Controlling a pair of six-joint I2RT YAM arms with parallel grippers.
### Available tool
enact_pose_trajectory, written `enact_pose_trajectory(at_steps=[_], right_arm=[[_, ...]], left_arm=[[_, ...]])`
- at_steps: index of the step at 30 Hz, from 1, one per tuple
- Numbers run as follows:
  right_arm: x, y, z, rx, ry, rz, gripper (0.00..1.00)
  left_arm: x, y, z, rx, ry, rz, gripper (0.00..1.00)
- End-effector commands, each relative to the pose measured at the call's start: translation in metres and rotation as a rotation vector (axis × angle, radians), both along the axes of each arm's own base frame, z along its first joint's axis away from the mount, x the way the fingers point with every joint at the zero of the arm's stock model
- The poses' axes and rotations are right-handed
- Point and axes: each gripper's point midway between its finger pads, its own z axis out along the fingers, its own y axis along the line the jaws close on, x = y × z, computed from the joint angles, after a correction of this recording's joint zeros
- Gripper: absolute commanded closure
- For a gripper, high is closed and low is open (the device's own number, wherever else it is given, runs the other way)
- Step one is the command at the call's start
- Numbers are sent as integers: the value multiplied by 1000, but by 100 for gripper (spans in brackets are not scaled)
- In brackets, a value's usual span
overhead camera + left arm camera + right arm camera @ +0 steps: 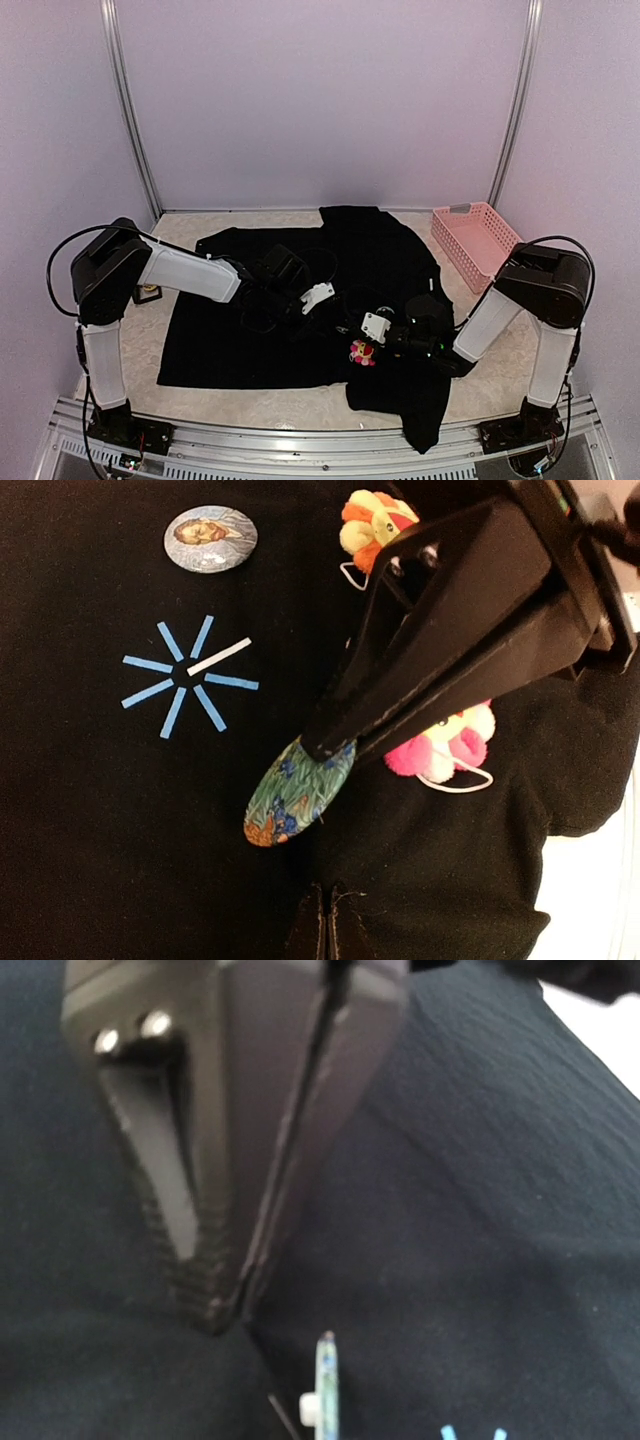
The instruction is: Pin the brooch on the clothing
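The clothing (pixel 250 345), a black shirt, lies spread on the table, with a light-blue star mark (pixel 190 675) on its front. My right gripper (pixel 328 748) reaches in from the upper right of the left wrist view. It is shut on the top rim of the brooch (pixel 295 798), an oval badge painted with blue irises, held tilted just above the cloth. In the right wrist view the brooch (pixel 327 1390) shows edge-on, with a white back piece. My left gripper (pixel 331 905) is shut, its tips on the shirt just below the brooch; whether it pinches cloth does not show.
A round portrait badge (pixel 211 538), an orange plush flower and a pink plush flower sit on the shirt around the star. A pink basket (pixel 475 242) stands at the back right. A small dark object (pixel 150 293) lies on the table left of the shirt.
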Motion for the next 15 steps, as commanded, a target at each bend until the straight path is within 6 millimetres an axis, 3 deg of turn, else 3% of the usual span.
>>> enact_pose_trajectory(at_steps=[1, 6, 11, 15], right_arm=[[-8, 4, -13, -45, -28, 20, 100], [-17, 9, -12, -36, -14, 64, 100], [-1, 4, -5, -43, -69, -30, 100], [1, 9, 4, -32, -104, -20, 100]], left_arm=[[1, -6, 30, -68, -1, -16, 100], [2, -6, 31, -73, 5, -12, 100], [-1, -6, 31, -74, 15, -19, 100], [-1, -6, 32, -76, 13, -14, 100]])
